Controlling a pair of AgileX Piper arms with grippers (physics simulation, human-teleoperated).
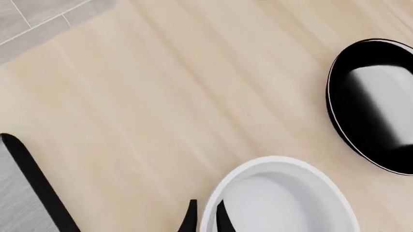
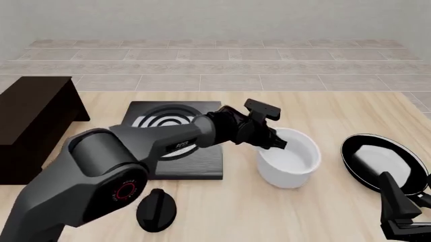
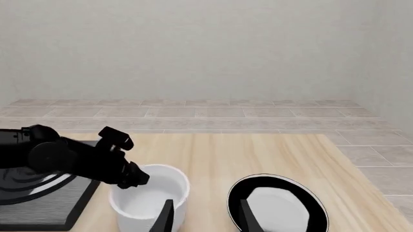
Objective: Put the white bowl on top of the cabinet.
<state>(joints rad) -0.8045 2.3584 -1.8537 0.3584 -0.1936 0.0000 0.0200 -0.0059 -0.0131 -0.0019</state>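
Underneath everything lies a pale wood table, its grain running in light streaks. Beyond its far edge stretches a floor of grey-beige tiles, ending at a plain pale wall.

At the table's left side stands the cabinet, dark brown and box-shaped with a flat top. Just to its right lies a flat black slab marked with white concentric rings. A black knob rests on the table nearer the camera, in front of the slab.

Right of the slab sits the bowl, white, deep and straight-sided, resting on the table well apart from the cabinet. Its inside looks bare white. Further right, near the table's right edge, lies a shallow black pan with a white patch inside.

From the left, the left arm reaches across the slab to the bowl. The left gripper is at the bowl's far-left rim; in the left wrist view its two dark fingertips straddle the rim, one outside and one inside, narrowly spaced, gripping the rim.

Low at the right, the right gripper hangs above the table with its jaws spread apart, grasping nothing.
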